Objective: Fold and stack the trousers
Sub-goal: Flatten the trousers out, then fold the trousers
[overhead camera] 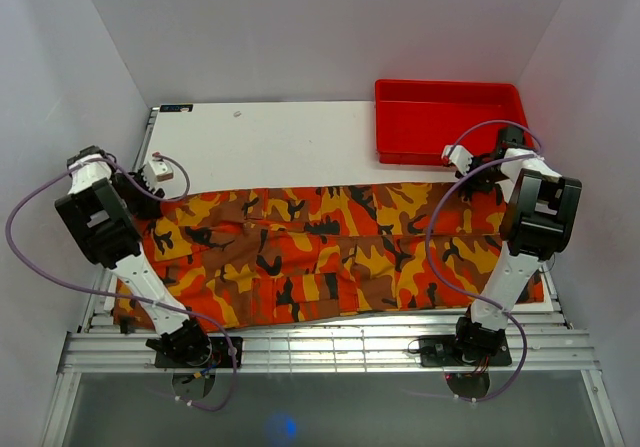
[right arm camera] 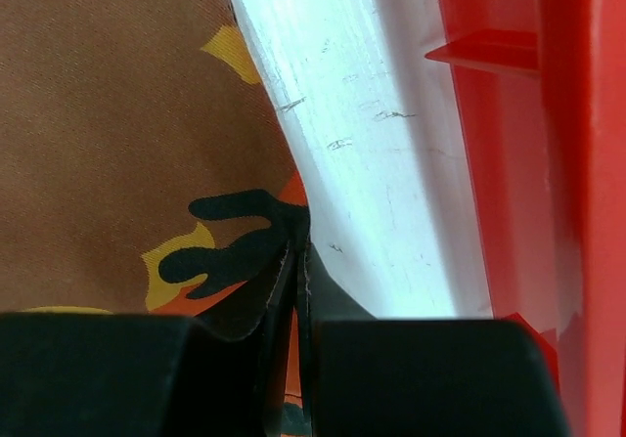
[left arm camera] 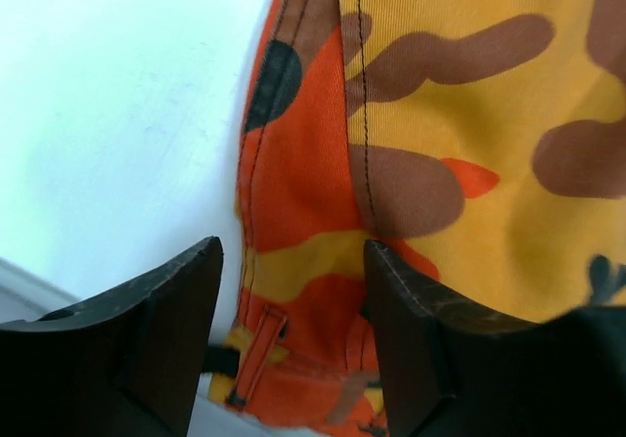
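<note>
The trousers point(overhead camera: 330, 257) lie spread flat along the near half of the bench point(overhead camera: 290, 142), their length running from the left edge to the right edge and their near border reaching the near edge. A seam line runs lengthwise through the middle of the cloth. In the left wrist view the trousers point(left arm camera: 460, 114) show a stitched border and a belt loop beside bare bench point(left arm camera: 117, 105), so the waist end is at the left. The left jaws hang over the far left corner of the trousers and stand wide apart, 1 dark finger point(left arm camera: 147, 329) above the bench and the other above the cloth, with the border between them. The right jaws are at the far right corner of the trousers point(right arm camera: 117, 114), pressed together on the cloth edge with only a thin slit between the 2 fingers point(right arm camera: 430, 378). Just beyond them, in the far right corner of the bench, sits a red tray point(overhead camera: 450, 117).
</note>
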